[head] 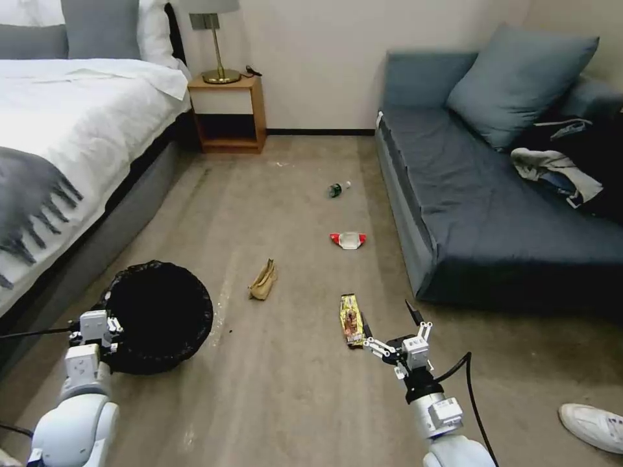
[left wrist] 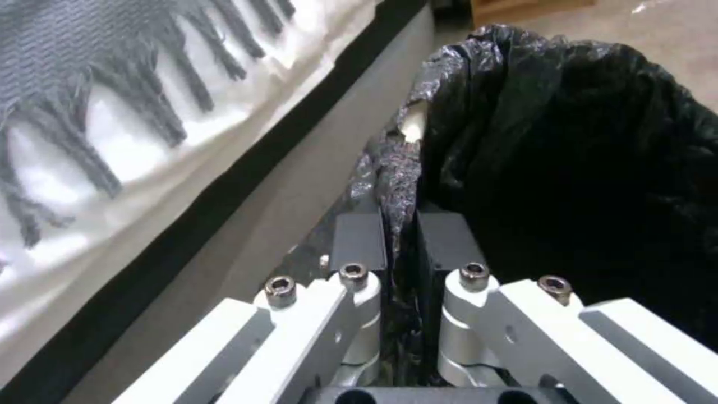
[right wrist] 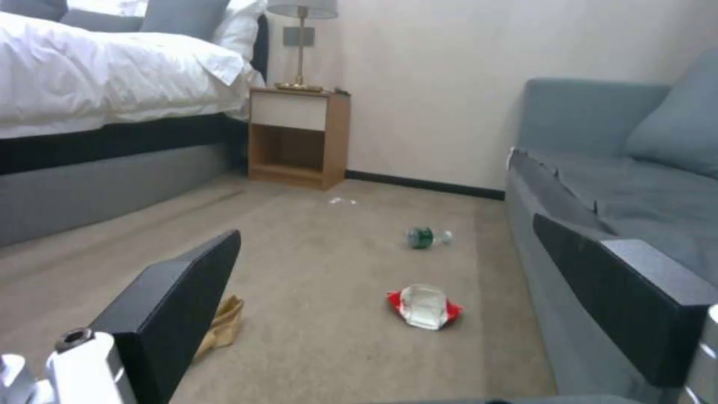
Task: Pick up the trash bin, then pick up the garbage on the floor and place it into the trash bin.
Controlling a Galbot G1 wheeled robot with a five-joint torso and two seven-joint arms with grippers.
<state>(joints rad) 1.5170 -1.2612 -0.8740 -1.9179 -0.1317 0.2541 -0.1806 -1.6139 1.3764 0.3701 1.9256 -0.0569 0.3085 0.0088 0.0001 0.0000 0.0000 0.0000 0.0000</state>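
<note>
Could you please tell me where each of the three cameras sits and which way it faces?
Head: high, looking down at the floor; both arms show, the left gripper on the bin, the right gripper open by the wrapper.
Left wrist: on the left arm, facing the bin; fingers clamp its bag.
Right wrist: low, facing the nightstand; fingers apart.
Head and right wrist share the packet and bottle.

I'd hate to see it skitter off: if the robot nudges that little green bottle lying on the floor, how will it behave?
The green bottle lies on its side on the carpet, so a sideways nudge would probably roll it. It looks small, likely light. Its smooth round body may slip between flat fingers. The right gripper is open, well short of it.
</note>
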